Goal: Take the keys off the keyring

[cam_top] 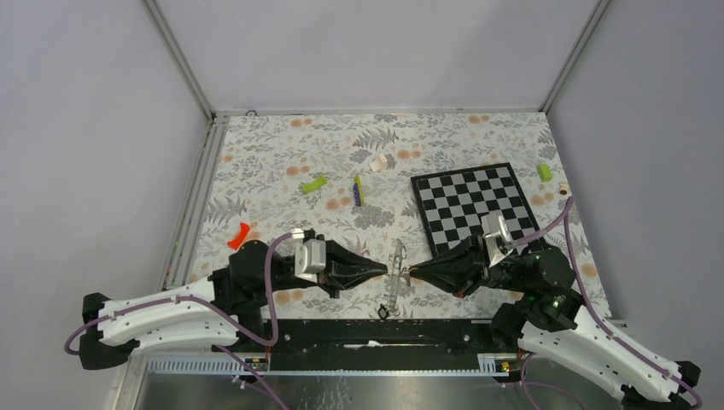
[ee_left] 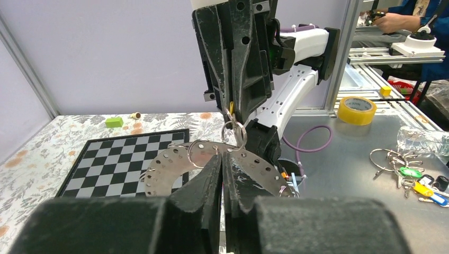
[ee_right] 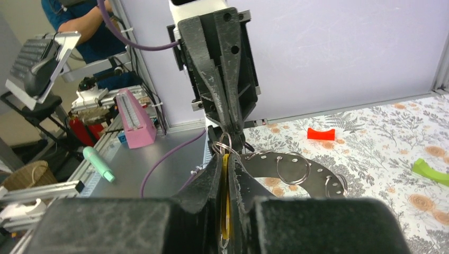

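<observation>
At the far left of the floral surface (cam_top: 273,154), a red curved piece (cam_top: 239,235) lay well apart from the work. The left claw (cam_top: 382,270) was seen with its fingers pressed together just in front of the keyring (cam_top: 394,278), a flat perforated metal hoop. The hoop hung off the surface from the key in the right claw, edge-on to the overhead camera, between the two arms. The left claw gave no anchor yet to keep the hoop from swinging while a key was worked off. Small split rings (ee_right: 292,168) were threaded through the hoop's holes. Just beside the hoop, the right claw (cam_top: 413,273) was clamped on a yellow-tagged key (ee_right: 225,211). The tag was pinched flat between the fingers, presumably so that it could be drawn or twisted away. Whether other keys hung from the hoop could not be told. Farther right, a chessboard (cam_top: 478,209) and a lime-green block (cam_top: 544,172) lay unused. No tray or bowl for freed keys was seen on the surface.
</observation>
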Controlling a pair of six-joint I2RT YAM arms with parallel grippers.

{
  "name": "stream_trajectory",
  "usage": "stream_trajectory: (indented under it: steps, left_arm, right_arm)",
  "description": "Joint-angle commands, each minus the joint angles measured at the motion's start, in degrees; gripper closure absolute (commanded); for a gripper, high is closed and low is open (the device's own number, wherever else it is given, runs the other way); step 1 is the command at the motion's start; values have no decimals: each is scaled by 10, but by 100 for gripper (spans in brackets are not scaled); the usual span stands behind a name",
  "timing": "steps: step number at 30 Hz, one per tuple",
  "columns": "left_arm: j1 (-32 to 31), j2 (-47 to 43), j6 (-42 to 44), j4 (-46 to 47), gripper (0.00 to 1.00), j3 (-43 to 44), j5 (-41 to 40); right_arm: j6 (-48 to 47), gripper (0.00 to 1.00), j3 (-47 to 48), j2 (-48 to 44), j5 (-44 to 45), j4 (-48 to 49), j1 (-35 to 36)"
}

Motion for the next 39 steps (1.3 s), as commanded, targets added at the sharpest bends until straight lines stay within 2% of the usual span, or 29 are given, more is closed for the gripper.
stream_trajectory:
  steps: [1,5,9,19,27,39]
  left_arm:
    - [-2,-11,-10,18,87,18,-1]
    - [-2,-16,-15,17,73,18,8]
    - [-2,-20,-17,21,66,20,20]
    - [-2,11,-2,9,61,57,65]
    - [-2,20,26,8,55,70,45]
    - [-2,33,40,3,51,79,26]
  right_arm:
    - [-55,100,30,0,-44,31,-2]
    - [-81,100,37,1,-75,37,-3]
    - [-84,100,45,9,-83,43,-2]
    - [-37,100,61,31,-27,67,-2]
    - [-28,100,92,43,22,6,-2]
    - [-9,100,103,45,24,-22,-2]
